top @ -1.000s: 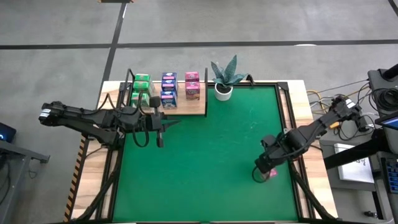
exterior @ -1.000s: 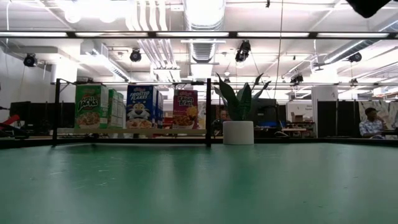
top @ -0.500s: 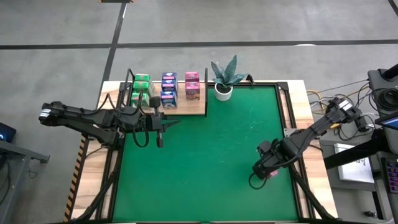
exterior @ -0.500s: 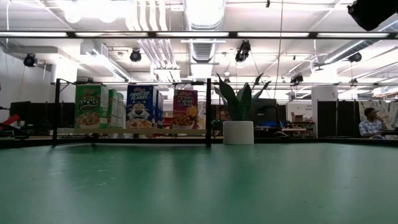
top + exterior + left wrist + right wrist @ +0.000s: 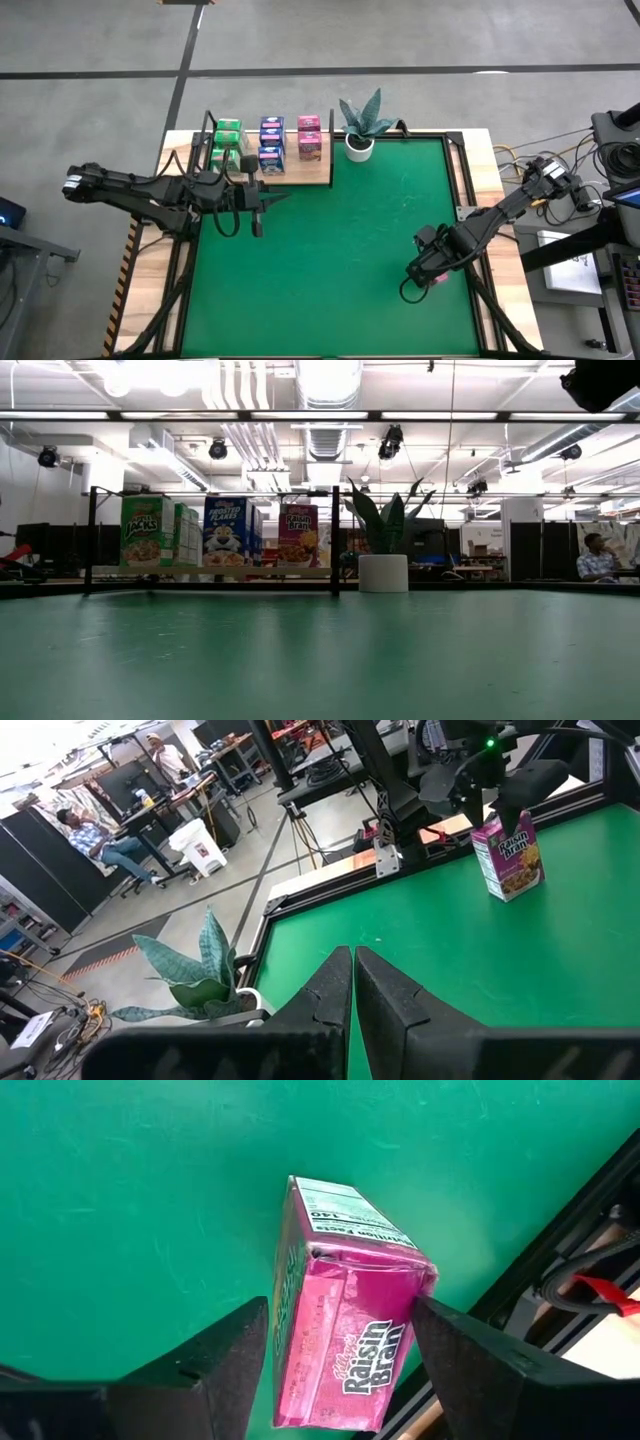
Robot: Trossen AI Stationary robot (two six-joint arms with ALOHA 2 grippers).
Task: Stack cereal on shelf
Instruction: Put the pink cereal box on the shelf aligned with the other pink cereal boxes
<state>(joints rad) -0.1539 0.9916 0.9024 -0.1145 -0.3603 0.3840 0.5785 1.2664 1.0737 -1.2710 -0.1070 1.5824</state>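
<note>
The right gripper (image 5: 335, 1355) hangs over the pink cereal carton (image 5: 345, 1305) near the counter's (image 5: 330, 250) right edge, jaws wide, apparently straddling it for pickup, while the left gripper (image 5: 257, 226), jaws shut and empty, waits beside the shelf (image 5: 300, 175).

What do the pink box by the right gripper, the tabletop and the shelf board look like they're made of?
Pink box: looks like thin printed cardboard, slightly glossy, with folded seams and a nutrition panel on one side. Tabletop: seemingly a smooth green surface, slightly shiny with faint scratches showing. Shelf board: pale wood or wood laminate, going by its light tan tone; its upright posts look like thin black metal.
</note>
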